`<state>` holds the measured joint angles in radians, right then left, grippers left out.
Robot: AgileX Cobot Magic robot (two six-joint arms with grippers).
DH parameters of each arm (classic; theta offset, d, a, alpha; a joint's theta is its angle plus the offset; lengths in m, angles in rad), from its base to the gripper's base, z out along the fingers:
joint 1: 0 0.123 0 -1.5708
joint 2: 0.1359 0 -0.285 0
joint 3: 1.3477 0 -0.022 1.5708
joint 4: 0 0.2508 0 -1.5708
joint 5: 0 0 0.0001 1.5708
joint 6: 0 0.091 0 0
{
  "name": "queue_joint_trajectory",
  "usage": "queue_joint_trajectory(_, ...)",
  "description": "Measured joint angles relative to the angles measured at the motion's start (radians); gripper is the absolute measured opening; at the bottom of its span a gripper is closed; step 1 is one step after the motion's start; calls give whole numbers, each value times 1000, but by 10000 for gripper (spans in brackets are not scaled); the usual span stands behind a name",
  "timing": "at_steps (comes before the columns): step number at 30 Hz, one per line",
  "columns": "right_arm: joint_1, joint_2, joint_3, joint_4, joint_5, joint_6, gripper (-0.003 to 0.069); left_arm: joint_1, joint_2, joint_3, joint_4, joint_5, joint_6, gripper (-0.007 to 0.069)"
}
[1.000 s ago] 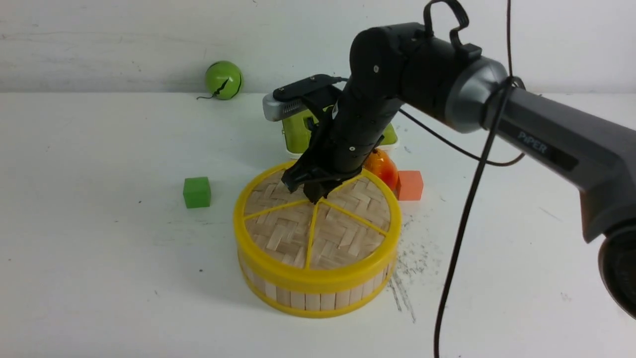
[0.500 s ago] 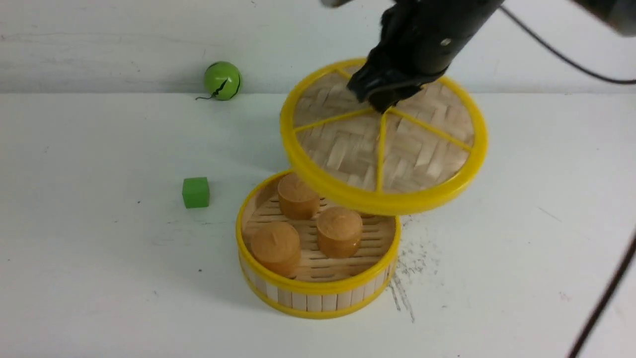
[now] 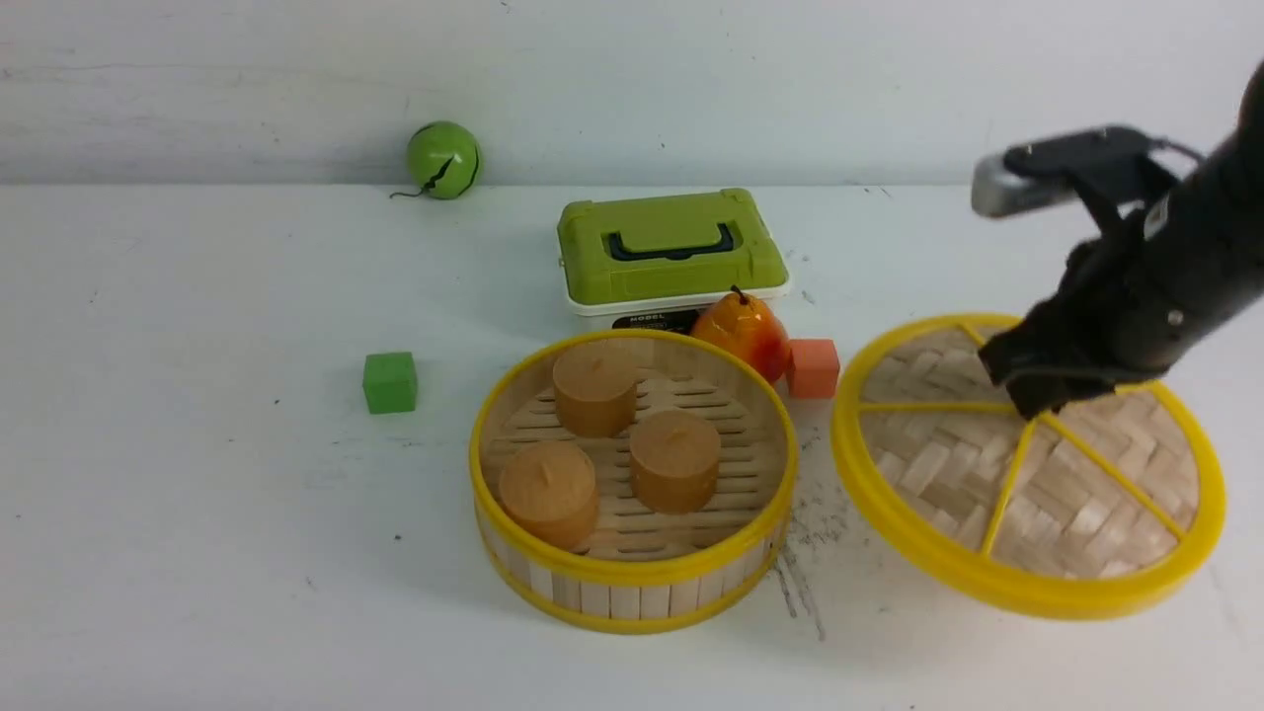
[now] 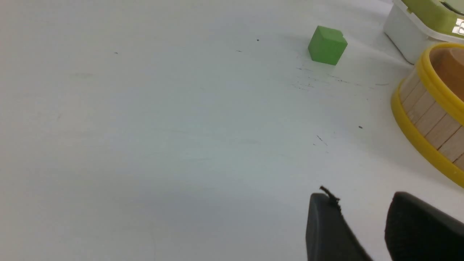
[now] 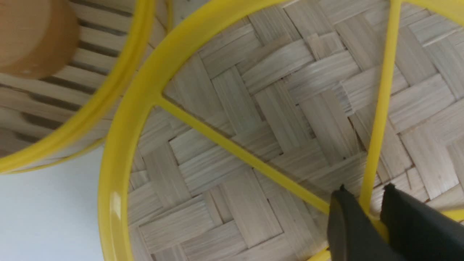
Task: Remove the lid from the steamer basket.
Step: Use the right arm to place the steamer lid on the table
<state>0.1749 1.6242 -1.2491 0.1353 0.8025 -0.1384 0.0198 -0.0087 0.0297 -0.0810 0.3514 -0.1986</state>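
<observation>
Gripping the lid [image 3: 938,464], right fingers [image 5: 348,228] mostly hide its knob.

White table [image 3: 197,513], with dark scuff marks [image 3: 805,568] toward the front. At the rear, against the wall [image 3: 197,79]: a green ball [image 3: 443,159]. Centre rear: a green-lidded box [image 3: 671,247] on a white base. Just in front of it is an orange-red pear [image 3: 743,334], with an orange cube [image 3: 814,367] just beside it on the right. A green cube [image 3: 390,381] stands alone to the left. Three tan cylinders [image 3: 675,460] stand upright in a triangle.
</observation>
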Motion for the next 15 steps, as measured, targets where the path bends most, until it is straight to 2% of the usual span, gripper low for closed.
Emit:
queue_joint_trajectory(1, 0, 0, 0, 0, 0, 0, 104, 0, 0, 0, 0, 0, 0, 239)
queue_joint_trajectory(2, -12, 23, 66, 0, -84, 0, 104, 0, 0, 0, 0, 0, 0, 239)
queue_joint_trajectory(5, -25, 71, 109, 0, -172, 0, 104, 0, 0, 0, 0, 0, 0, 239)
queue_joint_trajectory(11, -32, 150, 113, 3, -231, 0, 106, 0, 0, 0, 0, 0, 0, 239)
queue_joint_trajectory(14, -33, 161, 111, 15, -249, 0, 136, 0, 0, 0, 0, 0, 0, 239)
queue_joint_trajectory(15, -35, 162, 111, 25, -254, 0, 182, 0, 0, 0, 0, 0, 0, 239)
